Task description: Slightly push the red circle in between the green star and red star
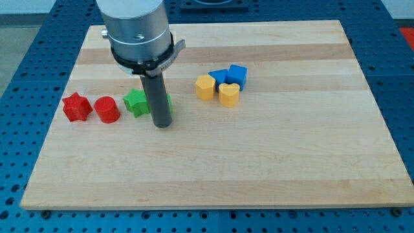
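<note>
The arm enters from the view's top, where its grey cylindrical housing (137,29) is cut off by the frame edge, so nothing above that is visible. From it a straight dark rod (157,97) runs down to the wooden desk (272,162). The tip (162,124) rests on the desk left of centre. There is no hand on this arm, only the rod, so there is nothing to read as spread or pressed together.

The red circle (107,110) sits near the desk's left side, just to the right of the red star (76,107); the two look almost touching, though a thin gap cannot be ruled out. To the right of the red circle, a little apart, lies the green star (136,102). So the red circle lies in a row between the two stars, closer to the red one.

The rod stands just to the right of the green star and covers that block's right edge. A sliver of green (169,101) shows past the rod on its right; whether it belongs to the star or to a second green block cannot be told.

Further right, well apart from the tip, four blocks cluster together: a yellow block (205,87), a yellow heart (228,94), and two blue blocks (218,77) (237,75) behind them, the left one partly hidden by the yellow pair.
</note>
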You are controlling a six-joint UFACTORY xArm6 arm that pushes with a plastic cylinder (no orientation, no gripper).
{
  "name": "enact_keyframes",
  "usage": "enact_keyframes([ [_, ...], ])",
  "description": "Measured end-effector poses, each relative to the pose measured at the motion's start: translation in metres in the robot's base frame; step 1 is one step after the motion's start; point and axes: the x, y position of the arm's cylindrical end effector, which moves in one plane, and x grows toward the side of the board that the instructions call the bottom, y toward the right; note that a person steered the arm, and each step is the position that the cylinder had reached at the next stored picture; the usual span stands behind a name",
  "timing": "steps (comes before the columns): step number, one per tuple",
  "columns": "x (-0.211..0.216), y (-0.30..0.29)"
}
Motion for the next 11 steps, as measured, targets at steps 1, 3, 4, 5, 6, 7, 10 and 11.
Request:
enact_keyframes([
  [1, 0.009, -0.001],
  [3, 0.018, -0.033],
  [4, 0.019, -0.056],
  [5, 0.018, -0.075],
  [6, 0.012, -0.080],
  [7, 0.002, -0.080],
  [10, -0.016, -0.080],
  [11, -0.011, -0.080],
])
